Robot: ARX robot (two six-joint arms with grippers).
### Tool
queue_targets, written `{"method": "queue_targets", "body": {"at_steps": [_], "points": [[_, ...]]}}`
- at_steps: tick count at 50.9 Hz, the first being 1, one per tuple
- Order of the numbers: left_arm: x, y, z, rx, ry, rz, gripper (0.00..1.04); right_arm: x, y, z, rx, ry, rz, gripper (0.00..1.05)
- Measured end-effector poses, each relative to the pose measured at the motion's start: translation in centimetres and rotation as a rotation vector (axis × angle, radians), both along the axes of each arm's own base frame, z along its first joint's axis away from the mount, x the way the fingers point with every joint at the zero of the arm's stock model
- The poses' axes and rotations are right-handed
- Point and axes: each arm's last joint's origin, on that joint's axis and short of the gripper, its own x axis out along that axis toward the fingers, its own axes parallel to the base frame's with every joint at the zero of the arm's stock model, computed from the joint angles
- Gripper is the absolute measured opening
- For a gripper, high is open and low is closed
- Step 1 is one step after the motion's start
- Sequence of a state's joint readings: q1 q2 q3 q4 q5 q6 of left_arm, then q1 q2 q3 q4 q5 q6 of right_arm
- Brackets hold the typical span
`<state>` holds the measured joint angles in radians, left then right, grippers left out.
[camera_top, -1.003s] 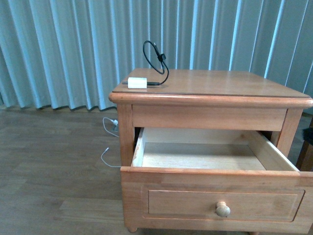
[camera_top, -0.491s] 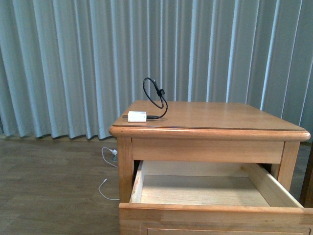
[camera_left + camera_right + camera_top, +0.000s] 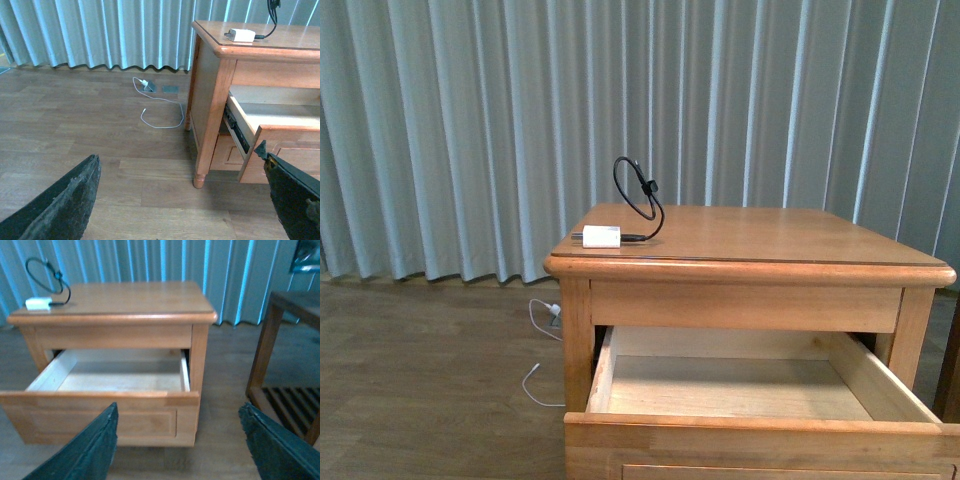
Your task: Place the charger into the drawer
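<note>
One white charger (image 3: 601, 237) on nightstand (image 3: 770, 235) top, drawer (image 3: 740, 438) pulled open beneath

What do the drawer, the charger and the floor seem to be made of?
The drawer looks like honey-coloured varnished wood: grain and soft sheen on its front; the inside is paler, perhaps bare board. The charger seems smooth white plastic, with a black, probably rubber-sheathed cable. The floor looks like brown wood planks or laminate; seams show.

Left hand (image 3: 177, 152) and right hand (image 3: 178, 406): broad, dark, tapered, scuffed fingers (image 3: 65, 205).
</note>
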<state>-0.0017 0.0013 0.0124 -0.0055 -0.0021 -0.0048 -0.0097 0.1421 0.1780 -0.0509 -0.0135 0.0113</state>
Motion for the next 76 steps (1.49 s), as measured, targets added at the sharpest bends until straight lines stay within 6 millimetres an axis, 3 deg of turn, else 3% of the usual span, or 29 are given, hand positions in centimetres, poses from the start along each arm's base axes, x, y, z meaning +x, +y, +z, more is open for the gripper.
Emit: {"method": "queue_targets", "body": {"at_steps": [2, 3, 10, 39, 44, 47, 52, 63, 68, 76], "points": [[0.0, 0.0, 0.0, 0.000, 0.000, -0.003, 0.99, -0.1, 0.0, 0.0, -0.006, -0.021, -0.004, 0.67], [0.0, 0.0, 0.0, 0.000, 0.000, -0.002, 0.99, -0.1, 0.0, -0.1, -0.007, -0.021, -0.008, 0.69], [0.0, 0.0, 0.0, 0.000, 0.000, -0.002, 0.99, 0.0, 0.0, -0.5, -0.006, -0.010, -0.006, 0.99], [0.0, 0.0, 0.0, 0.000, 0.000, -0.002, 0.99, 0.0, 0.0, -0.5, -0.007, -0.012, -0.006, 0.97], [0.3, -0.2, 0.5, -0.025, -0.040, 0.136, 0.99, 0.0, 0.0, -0.5, -0.007, -0.012, -0.006, 0.97], [0.7, -0.4, 0.4, -0.032, -0.021, 0.131, 0.99, 0.0, 0.0, -0.5, -0.007, -0.012, -0.006, 0.97], [1.8, -0.6, 0.7, -0.030, 0.027, 0.098, 0.99, 0.0, 0.0, -0.5, -0.007, -0.012, -0.006, 0.97], [5.7, -1.6, 4.6, -0.025, 0.024, 0.067, 0.99, 0.0, 0.0, -0.5, -0.007, -0.012, -0.006, 0.97], [8.1, -2.9, 6.1, -0.014, 0.039, 0.035, 0.99, 0.0, 0.0, -0.5, -0.007, -0.012, -0.006, 0.97], [13.5, -6.0, 8.5, 0.030, 0.094, -0.039, 0.99, 0.0, 0.0, -0.5, -0.007, -0.012, -0.006, 0.97]]}}
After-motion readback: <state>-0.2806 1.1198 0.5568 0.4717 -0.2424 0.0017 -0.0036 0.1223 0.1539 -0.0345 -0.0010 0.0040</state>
